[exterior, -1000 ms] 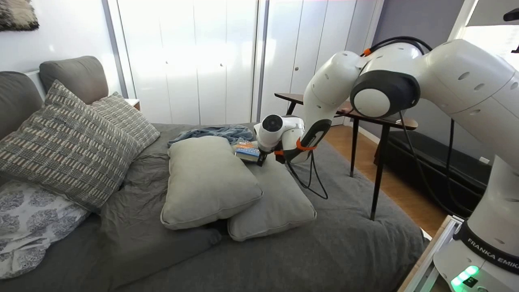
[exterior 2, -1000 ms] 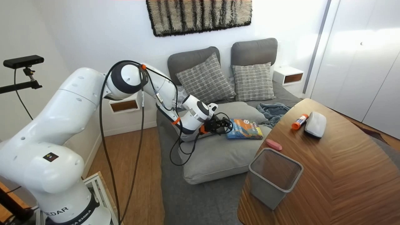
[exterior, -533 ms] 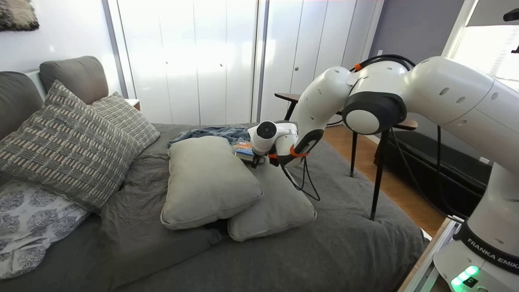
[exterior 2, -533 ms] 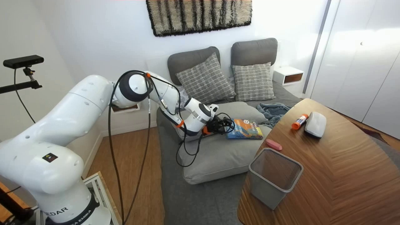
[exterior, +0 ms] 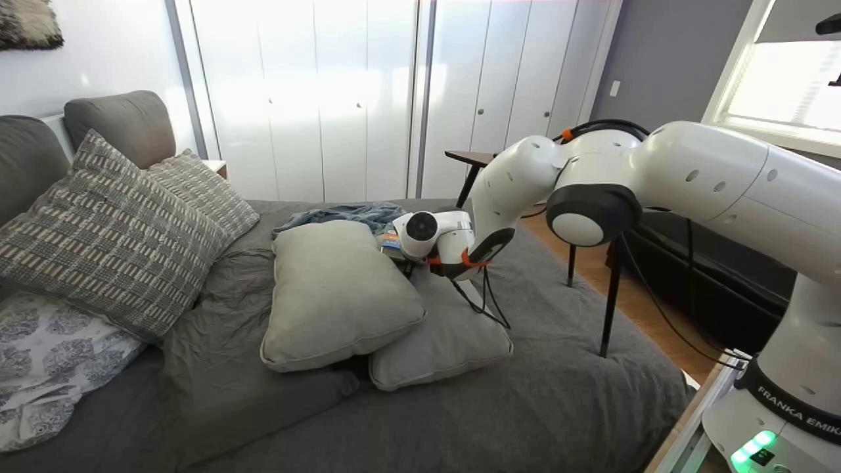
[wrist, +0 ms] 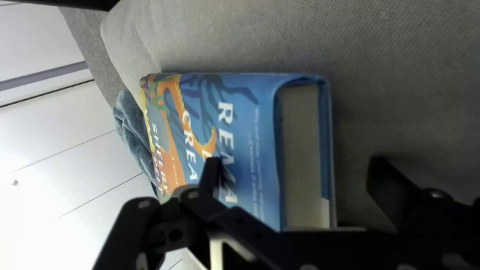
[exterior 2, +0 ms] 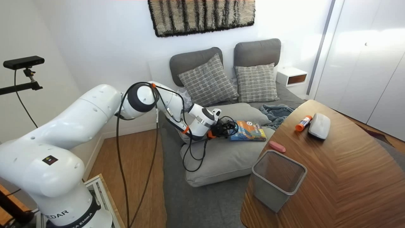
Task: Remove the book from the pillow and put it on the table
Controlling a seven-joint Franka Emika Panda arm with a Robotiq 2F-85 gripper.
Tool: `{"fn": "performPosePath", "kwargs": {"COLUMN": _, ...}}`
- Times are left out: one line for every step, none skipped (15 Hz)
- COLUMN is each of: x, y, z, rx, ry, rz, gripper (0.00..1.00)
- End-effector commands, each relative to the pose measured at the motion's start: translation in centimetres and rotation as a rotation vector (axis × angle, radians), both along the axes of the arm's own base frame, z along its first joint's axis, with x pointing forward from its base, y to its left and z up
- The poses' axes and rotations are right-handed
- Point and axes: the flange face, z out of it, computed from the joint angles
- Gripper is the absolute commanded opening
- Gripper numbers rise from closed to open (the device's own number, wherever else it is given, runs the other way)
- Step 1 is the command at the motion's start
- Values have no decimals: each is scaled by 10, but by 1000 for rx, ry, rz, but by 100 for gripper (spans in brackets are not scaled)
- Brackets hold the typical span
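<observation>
Book [wrist: 245,131] lies ungripped between the widely parted jaws of the pincer [wrist: 295,167].

We've got a grey-covered bed [exterior: 558,407], white walls [exterior 2: 101,38] and white closet doors [exterior: 341,144] catching a bright band of light in both exterior views. In an exterior view we note a striped woven wall hanging [exterior 2: 204,17] above two grey headrests [exterior 2: 258,53], a white nightstand [exterior 2: 290,71] with an open front, and brown wood floor [exterior 2: 136,152]. In an exterior view we log a purple-grey wall [exterior: 677,66], a bright window [exterior: 775,92] with a grey shade [exterior: 805,21], and low black furniture [exterior: 736,276], partly hidden.
</observation>
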Motion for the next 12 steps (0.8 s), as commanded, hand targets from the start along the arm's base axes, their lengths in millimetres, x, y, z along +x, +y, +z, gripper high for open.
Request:
{"fn": "performPosePath", "kwargs": {"x": 18, "y": -2, "z": -11, "rx": -88, "ry": -49, "rz": -7, "gripper": 100}}
{"fn": "performPosePath", "kwargs": {"x": 21, "y": -3, "z": -10, "rx": -106, "ry": -64, "rz": -12, "gripper": 100}}
{"fn": "performPosePath", "kwargs": {"x": 25, "y": -4, "z": -9, "rx": -120, "ry": -78, "rz": -15, "gripper": 100}}
{"fn": "performPosePath", "kwargs": {"x": 29, "y": -5, "z": -8, "rx": -125, "ry": -86, "rz": -21, "gripper": 100}}
{"fn": "performPosePath", "kwargs": {"x": 31, "y": -7, "z": -9, "rx": -126, "ry": -89, "rz": -27, "gripper": 100}}
{"fn": "performPosePath", "kwargs": {"x": 33, "y": -7, "z": -11, "rx": -132, "ry": -91, "rz": -28, "gripper": 100}}
{"fn": "performPosePath", "kwargs": {"x": 34, "y": -7, "z": -11, "rx": -139, "ry": -97, "rz": -31, "gripper": 100}}
{"fn": "performPosePath", "kwargs": {"x": 37, "y": -7, "z": -5, "rx": -148, "ry": -117, "rz": -28, "gripper": 100}}
{"fn": "performPosePath", "kwargs": {"x": 40, "y": -6, "z": 0, "rx": -159, "ry": -135, "rz": -22, "gripper": 100}}
{"fn": "performPosePath", "kwargs": {"x": 44, "y": -6, "z": 10, "rx": -171, "ry": -160, "rz": -15, "gripper": 100}}
{"fn": "performPosePath", "kwargs": {"x": 47, "y": -6, "z": 18, "rx": -179, "ry": -179, "rz": -10, "gripper": 100}}
{"fn": "performPosePath", "kwargs": {"x": 49, "y": -6, "z": 25, "rx": -189, "ry": -196, "rz": -4, "gripper": 100}}
